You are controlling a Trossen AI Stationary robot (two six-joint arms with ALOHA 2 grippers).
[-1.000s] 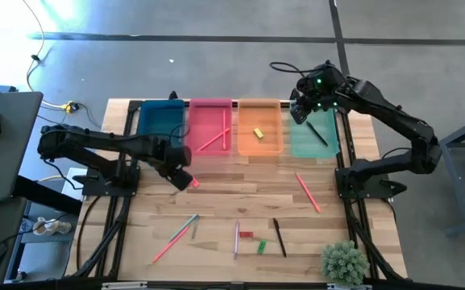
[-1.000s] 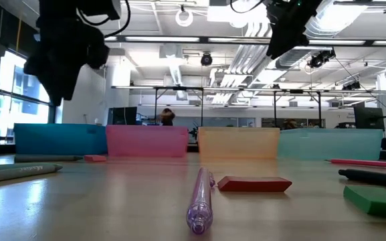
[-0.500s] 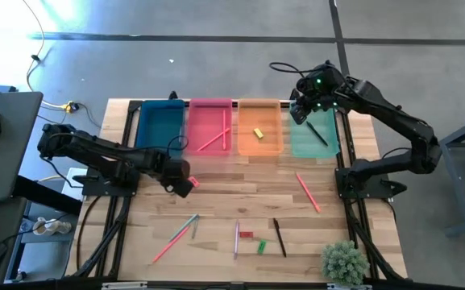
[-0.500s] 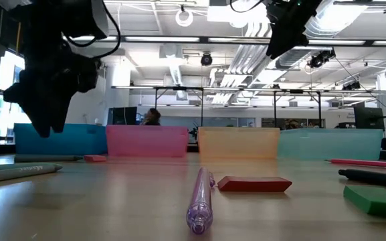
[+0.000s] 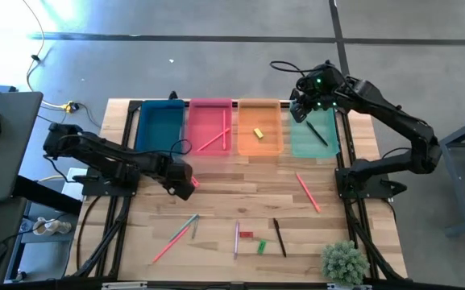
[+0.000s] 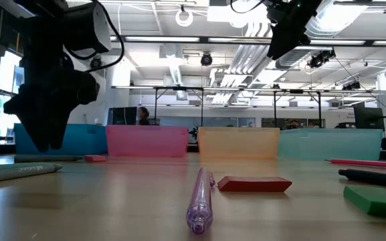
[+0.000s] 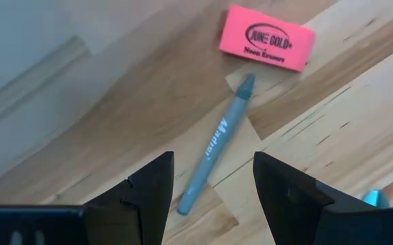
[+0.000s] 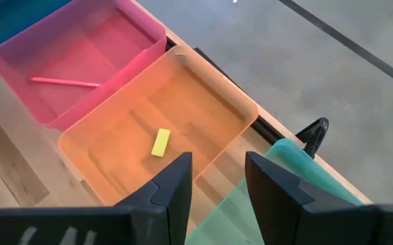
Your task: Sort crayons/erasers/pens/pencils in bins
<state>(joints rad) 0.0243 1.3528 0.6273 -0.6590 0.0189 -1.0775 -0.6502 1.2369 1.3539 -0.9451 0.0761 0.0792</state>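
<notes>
My left gripper (image 7: 210, 197) points down, open, low over the table in front of the teal bin (image 5: 159, 125). A grey-blue crayon (image 7: 216, 153) lies flat between its fingers, untouched; beyond the crayon's tip lies a pink eraser (image 7: 266, 47). My right gripper (image 8: 216, 187) hangs open and empty high over the mint bin (image 5: 313, 135). The pink bin (image 5: 209, 129) holds two pink pencils (image 5: 213, 141), the orange bin (image 5: 259, 129) a yellow eraser (image 8: 160, 143), the mint bin a black pen (image 5: 319, 134).
Loose on the table: a pink pencil (image 5: 307, 192), a black pen (image 5: 280, 237), a purple pen (image 5: 236, 238), a red eraser (image 5: 247, 234), a green eraser (image 5: 261, 246), and crayons with a pink stick (image 5: 180, 234). A small plant (image 5: 343, 262) stands at the near right corner.
My left gripper has come down toward the table in front of the teal bin, over the grey-blue crayon and the pink eraser.
</notes>
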